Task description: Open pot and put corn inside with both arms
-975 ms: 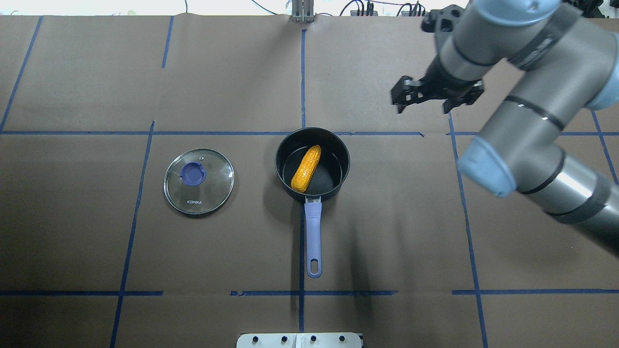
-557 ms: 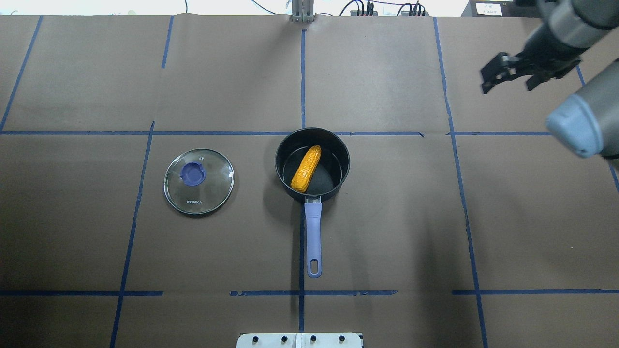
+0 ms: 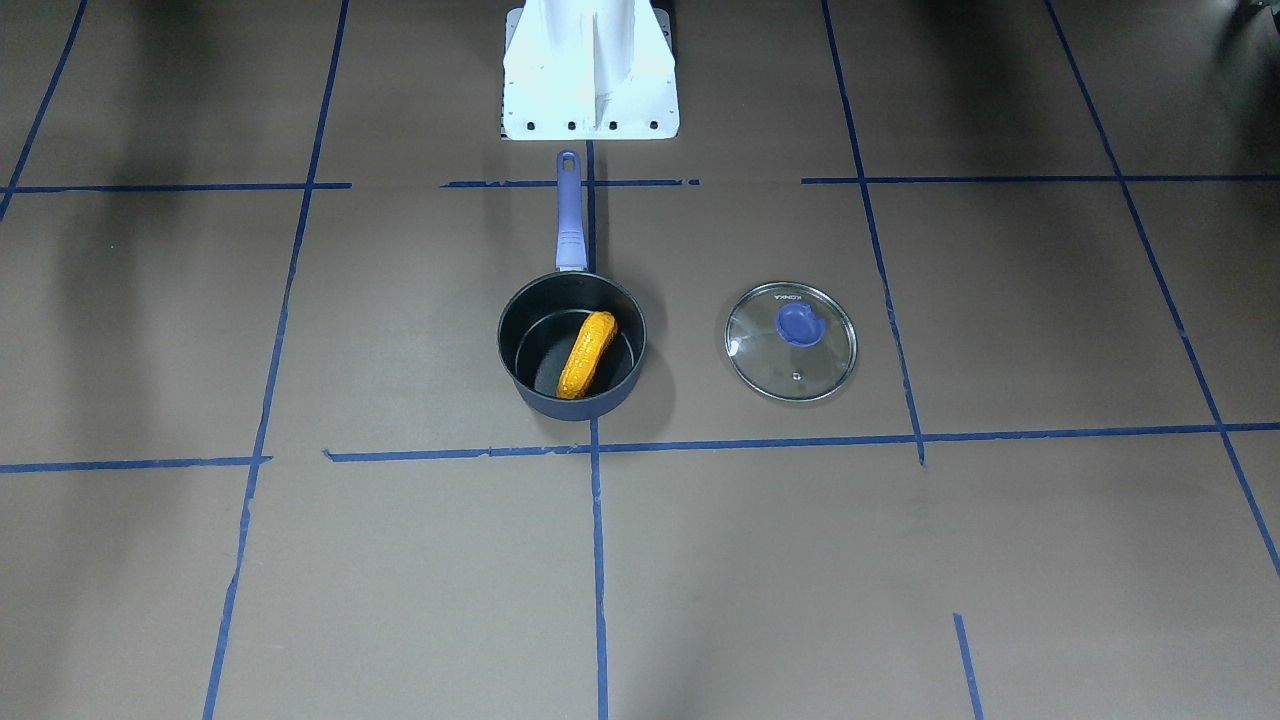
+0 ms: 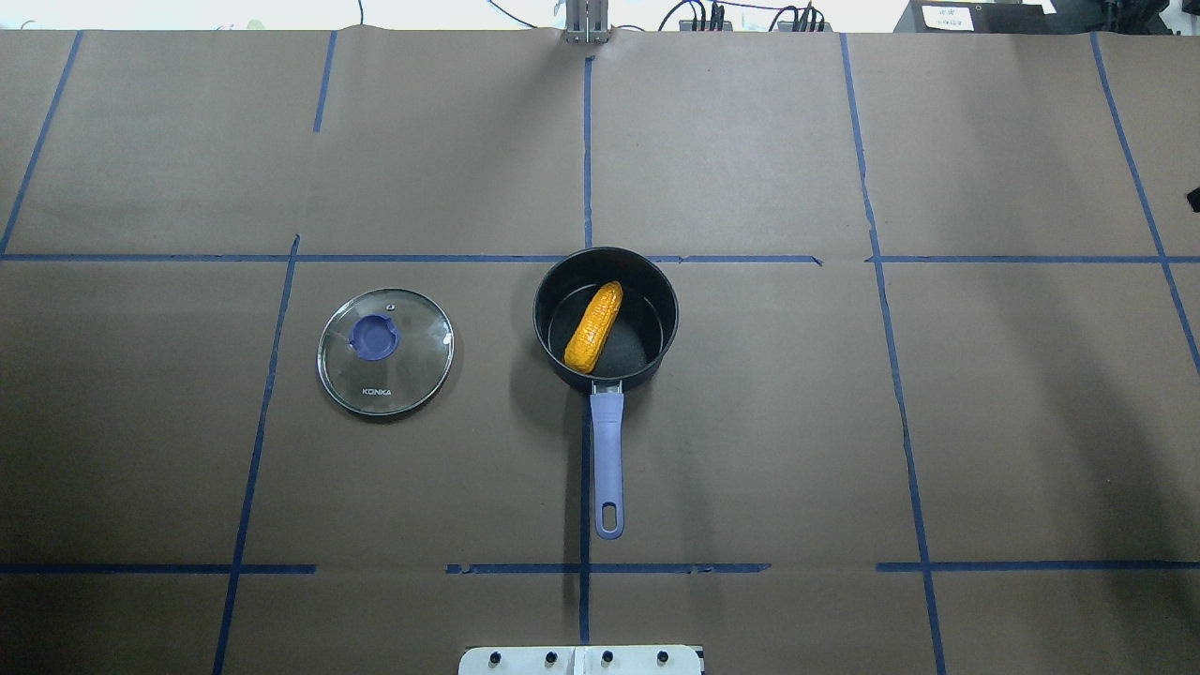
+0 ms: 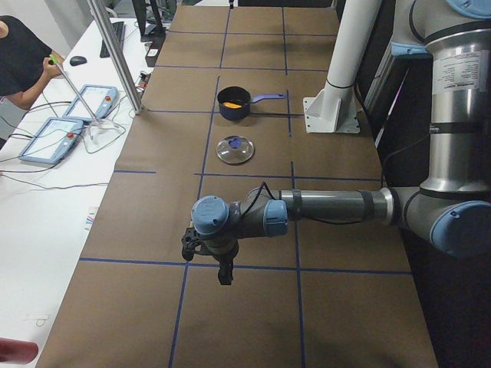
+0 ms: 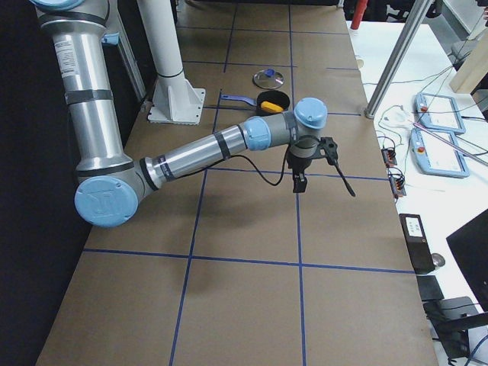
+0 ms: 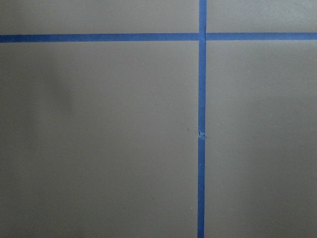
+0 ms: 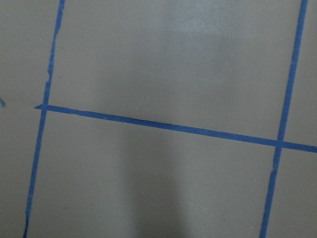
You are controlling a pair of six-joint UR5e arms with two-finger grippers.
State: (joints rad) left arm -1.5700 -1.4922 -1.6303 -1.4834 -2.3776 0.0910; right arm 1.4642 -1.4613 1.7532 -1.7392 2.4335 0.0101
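The dark-blue pot (image 4: pixel 542 314) stands open at the table's middle, its purple handle (image 4: pixel 607 450) pointing toward the robot. The orange-yellow corn (image 4: pixel 594 326) lies inside it, tilted against the wall; it also shows in the front view (image 3: pixel 587 354). The left gripper (image 5: pixel 205 262) hovers over bare table far to the left of the pot. The right gripper (image 6: pixel 313 164) hovers far to its right. Both show properly only in the side views, and both are open. The wrist views show only table and tape.
The glass lid (image 4: pixel 385 351) with its purple knob lies flat on the table left of the pot. The white pedestal (image 3: pixel 590 70) stands at the robot's edge behind the handle. A side table with pendants (image 5: pixel 54 138) and a person (image 5: pixel 19 54) lie beyond the far edge.
The right arm has swung right and left the overhead view almost entirely. The pot, corn and lid have not moved.
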